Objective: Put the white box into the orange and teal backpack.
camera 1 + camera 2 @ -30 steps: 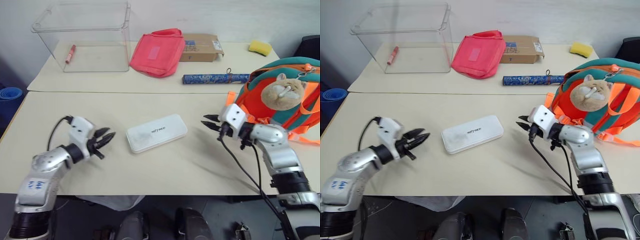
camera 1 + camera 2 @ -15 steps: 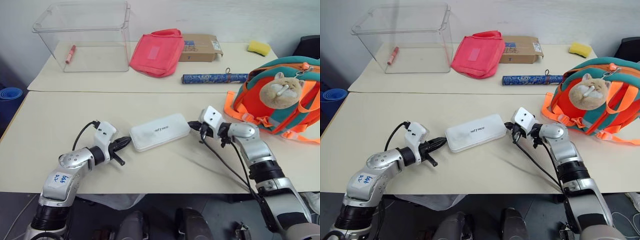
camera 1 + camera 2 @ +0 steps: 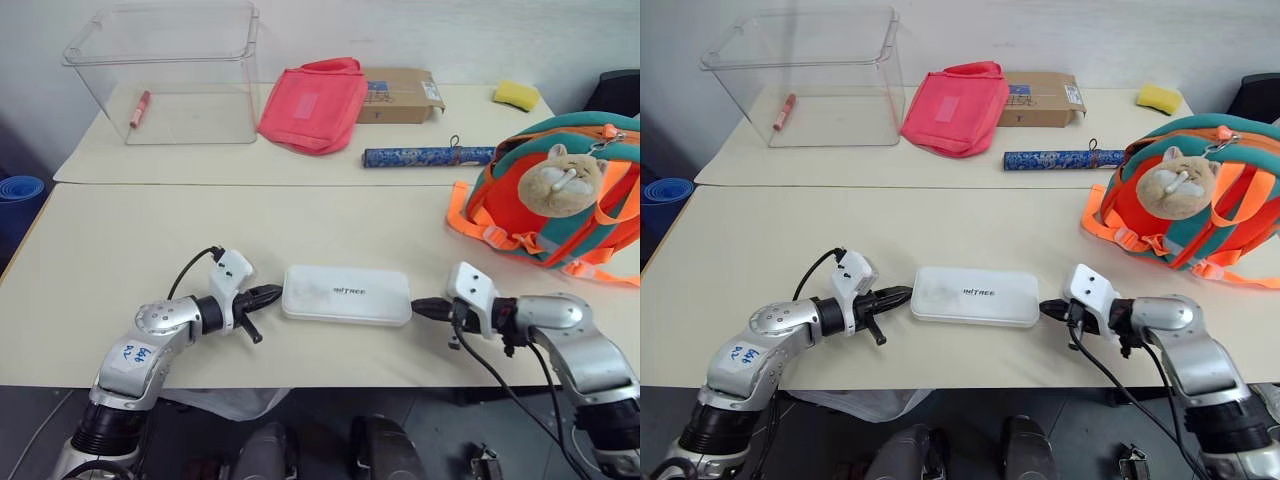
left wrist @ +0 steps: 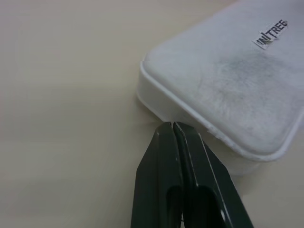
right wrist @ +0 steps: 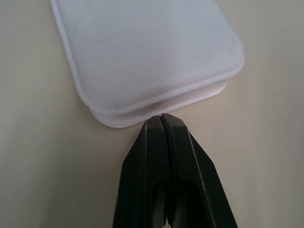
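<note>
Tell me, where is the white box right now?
In the left eye view the white box lies flat near the front edge of the table, between the shut left tool and right tool, whose tips meet its short ends.

A plain test room or lab: bare white wall [image 3: 420, 30], two beige tables [image 3: 120, 250] strewn with unrelated props, clear plastic bin [image 3: 165, 70].

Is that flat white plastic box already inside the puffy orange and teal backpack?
No, the flat white plastic box lies on the beige table, apart from the puffy orange and teal backpack.
</note>
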Robot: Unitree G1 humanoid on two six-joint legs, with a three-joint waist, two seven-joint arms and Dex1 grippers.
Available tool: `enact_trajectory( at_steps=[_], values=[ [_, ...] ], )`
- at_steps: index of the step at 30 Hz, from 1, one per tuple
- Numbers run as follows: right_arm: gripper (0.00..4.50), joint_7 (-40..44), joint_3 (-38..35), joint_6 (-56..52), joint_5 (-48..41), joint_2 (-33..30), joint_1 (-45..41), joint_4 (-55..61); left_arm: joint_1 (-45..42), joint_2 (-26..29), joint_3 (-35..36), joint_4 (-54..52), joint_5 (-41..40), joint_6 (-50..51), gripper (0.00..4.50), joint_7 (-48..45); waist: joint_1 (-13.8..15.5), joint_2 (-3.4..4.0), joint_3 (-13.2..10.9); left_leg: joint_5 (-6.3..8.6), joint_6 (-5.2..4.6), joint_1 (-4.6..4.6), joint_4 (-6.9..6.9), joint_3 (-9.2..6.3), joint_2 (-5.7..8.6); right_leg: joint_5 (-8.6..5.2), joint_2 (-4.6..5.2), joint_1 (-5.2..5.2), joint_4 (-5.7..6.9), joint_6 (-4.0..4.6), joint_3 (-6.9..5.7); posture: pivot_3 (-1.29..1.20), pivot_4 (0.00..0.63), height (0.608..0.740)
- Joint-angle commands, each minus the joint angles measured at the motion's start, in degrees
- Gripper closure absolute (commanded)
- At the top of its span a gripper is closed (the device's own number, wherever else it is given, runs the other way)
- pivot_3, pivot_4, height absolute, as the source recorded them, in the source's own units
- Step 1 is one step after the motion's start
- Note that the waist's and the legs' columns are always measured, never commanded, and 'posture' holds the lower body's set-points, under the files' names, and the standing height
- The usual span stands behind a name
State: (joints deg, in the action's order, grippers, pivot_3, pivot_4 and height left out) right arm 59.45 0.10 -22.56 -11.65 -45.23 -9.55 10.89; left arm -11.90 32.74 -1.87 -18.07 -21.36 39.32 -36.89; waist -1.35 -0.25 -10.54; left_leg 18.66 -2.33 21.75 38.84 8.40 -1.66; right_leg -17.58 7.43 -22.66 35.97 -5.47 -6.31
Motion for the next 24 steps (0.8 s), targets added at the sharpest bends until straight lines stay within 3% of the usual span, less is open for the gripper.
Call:
enact_trajectory(
  at_steps=[1,5,9,15,18,24],
  values=[
    [4.50,-0.86,-4.28,-0.78,-1.03,-2.72,2.23,2.32,-0.23,2.86,2.96,-1.74,-4.24,10.47,4.28,-0.38,-0.07,0.00,0.00,0.00,0.01,-0.01,-0.01,0.00,-0.01,0.00,-0.01,0.00,0.01,0.00,0.00,0.00,0.150,0.740],
    [4.50,-1.36,-5.71,0.70,-0.33,-4.68,2.65,-0.15,-5.50,6.55,8.14,1.86,-14.96,29.19,3.23,-3.87,0.01,-0.02,-0.01,0.00,0.01,-0.03,0.00,0.00,-0.02,0.00,-0.02,0.00,0.02,0.00,0.00,0.00,0.150,0.740],
    [4.50,-1.08,-4.93,3.52,0.68,-5.28,1.17,-2.96,-14.26,4.99,13.66,10.67,-22.31,46.50,2.01,-4.72,0.10,-0.04,-0.03,-0.01,-0.01,-0.04,0.01,-0.01,0.01,-0.01,-0.03,0.05,0.01,-0.01,-0.02,0.00,0.150,0.740],
    [4.50,0.87,-0.58,9.92,3.81,-4.93,-3.02,-8.25,-26.02,0.62,13.22,27.45,-22.11,53.18,0.10,-0.82,1.00,-0.11,-0.06,-0.03,-0.03,-0.03,0.10,0.02,0.04,-0.01,-0.10,0.04,0.05,-0.02,0.01,0.00,0.150,0.740],
    [4.50,1.32,1.66,12.14,4.90,-4.01,-5.13,-10.03,-30.89,-2.35,13.08,36.38,-23.93,53.18,0.05,2.06,1.26,-0.12,-0.07,-0.04,-0.01,-0.03,0.15,0.03,0.03,-0.01,-0.13,0.04,0.06,-0.02,0.02,0.00,0.150,0.740],
    [4.50,0.91,4.69,13.26,5.83,-1.70,-8.02,-11.79,-33.86,-3.76,7.48,42.45,-30.67,53.18,0.05,5.85,1.21,-0.12,-0.07,-0.05,0.00,-0.04,0.17,0.02,0.02,-0.01,-0.10,0.05,0.11,-0.03,0.03,0.00,0.150,0.740]
  ],
)
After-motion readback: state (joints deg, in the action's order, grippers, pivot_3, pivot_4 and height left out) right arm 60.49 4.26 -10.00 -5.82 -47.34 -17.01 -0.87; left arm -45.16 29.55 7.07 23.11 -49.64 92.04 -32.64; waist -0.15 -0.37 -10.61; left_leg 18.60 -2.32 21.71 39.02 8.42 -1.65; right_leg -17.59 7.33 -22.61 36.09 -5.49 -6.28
